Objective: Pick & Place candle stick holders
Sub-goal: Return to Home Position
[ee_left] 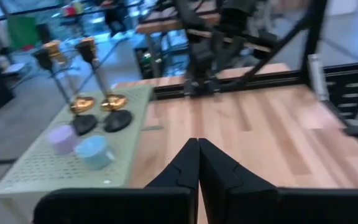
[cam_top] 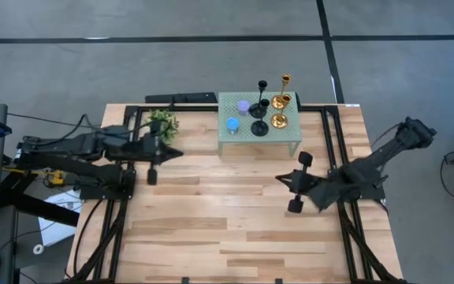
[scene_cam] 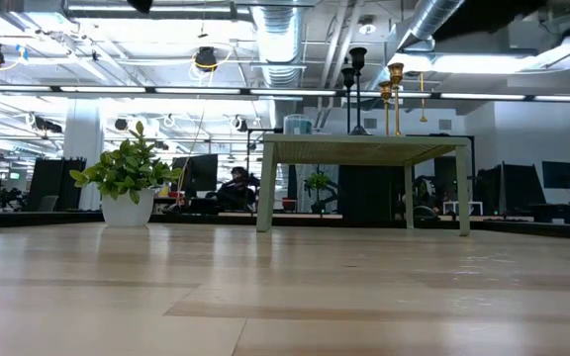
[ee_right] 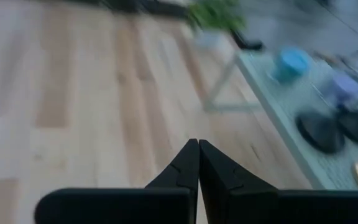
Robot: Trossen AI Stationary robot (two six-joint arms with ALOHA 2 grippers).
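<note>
Two matte black candlestick holders [cam_top: 259,126] and two shiny gold ones [cam_top: 279,121] stand upright on their round bases on a small pale green stand [cam_top: 290,140] at the table's far middle. They also show in the left wrist view [ee_left: 114,101] and in the low view [scene_cam: 357,89]. My left gripper [cam_top: 178,152] is shut and empty to the left of the stand, pointing toward it [ee_left: 198,146]. My right gripper [cam_top: 279,178] is shut and empty over the bare wood, just near of the stand [ee_right: 198,146].
A blue round piece [cam_top: 232,124] and a purple one [cam_top: 243,106] sit on the stand beside the holders. A green potted plant [cam_top: 161,122] stands left of the stand, close to my left gripper. Bare wooden tabletop [cam_top: 227,229] stretches toward the near edge.
</note>
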